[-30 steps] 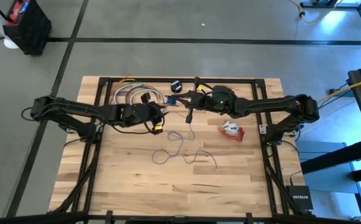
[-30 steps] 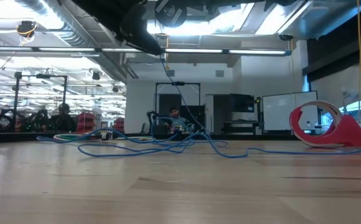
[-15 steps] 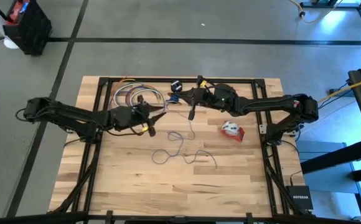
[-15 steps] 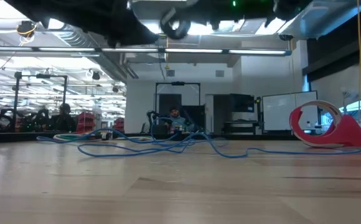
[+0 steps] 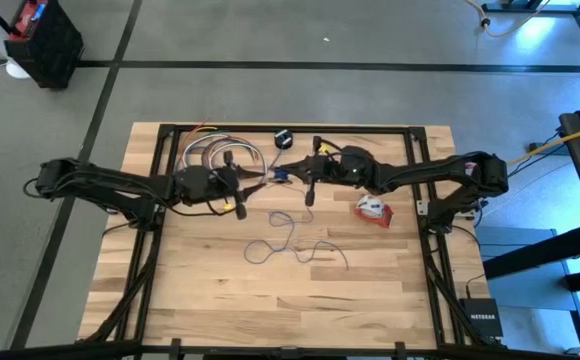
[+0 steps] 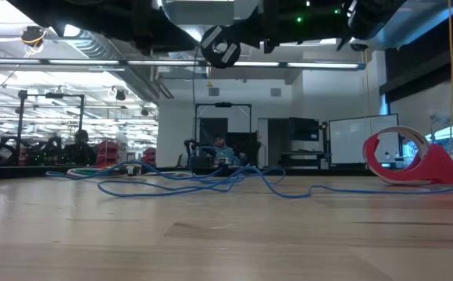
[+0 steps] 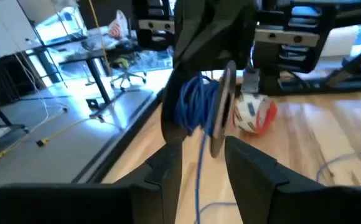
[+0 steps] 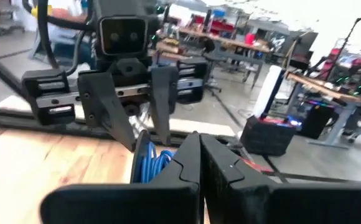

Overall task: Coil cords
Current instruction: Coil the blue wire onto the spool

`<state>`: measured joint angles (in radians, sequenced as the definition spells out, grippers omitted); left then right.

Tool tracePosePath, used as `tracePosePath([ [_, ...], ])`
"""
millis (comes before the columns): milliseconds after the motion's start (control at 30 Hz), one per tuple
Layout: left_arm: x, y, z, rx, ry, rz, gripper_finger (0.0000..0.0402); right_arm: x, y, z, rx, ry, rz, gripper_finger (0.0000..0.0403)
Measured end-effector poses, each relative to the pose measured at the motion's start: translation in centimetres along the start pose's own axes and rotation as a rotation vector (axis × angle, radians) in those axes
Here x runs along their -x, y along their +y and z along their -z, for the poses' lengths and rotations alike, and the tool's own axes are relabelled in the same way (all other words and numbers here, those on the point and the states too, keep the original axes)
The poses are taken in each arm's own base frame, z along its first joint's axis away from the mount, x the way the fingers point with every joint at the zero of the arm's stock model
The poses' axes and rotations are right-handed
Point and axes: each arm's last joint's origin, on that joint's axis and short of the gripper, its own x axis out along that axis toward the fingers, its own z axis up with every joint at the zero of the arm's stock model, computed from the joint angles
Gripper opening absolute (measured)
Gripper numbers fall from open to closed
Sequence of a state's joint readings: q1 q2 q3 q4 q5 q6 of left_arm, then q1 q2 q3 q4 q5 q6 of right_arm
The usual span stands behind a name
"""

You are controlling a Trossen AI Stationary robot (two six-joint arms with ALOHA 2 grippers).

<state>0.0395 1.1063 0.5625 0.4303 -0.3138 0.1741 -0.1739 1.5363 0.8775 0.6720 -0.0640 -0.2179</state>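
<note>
Blue cord loose on wood table, red-white tape dispenser nearby

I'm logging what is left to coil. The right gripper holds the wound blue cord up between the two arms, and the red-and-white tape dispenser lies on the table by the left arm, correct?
Not quite: the red-and-white tape dispenser lies by the right arm, as the high view shows. The right gripper does hold the wound blue cord up between the arms.

"NETGEAR" in white letters on a small black box beside the table; nothing else legible.
</note>
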Motion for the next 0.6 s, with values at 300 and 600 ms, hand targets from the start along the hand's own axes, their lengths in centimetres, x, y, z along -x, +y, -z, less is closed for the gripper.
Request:
tracePosePath([
  [300,-0.31,-0.39,0.11,-0.007,-0.018,0.072,0.0115,-0.27,0.19,0.31,0.004,-0.006,-0.003,0.0003],
  [600,-0.37,-0.51,-0.01,0.021,-0.037,0.111,0.0115,-0.27,0.20,0.23,0.007,-0.014,-0.006,0.0003],
])
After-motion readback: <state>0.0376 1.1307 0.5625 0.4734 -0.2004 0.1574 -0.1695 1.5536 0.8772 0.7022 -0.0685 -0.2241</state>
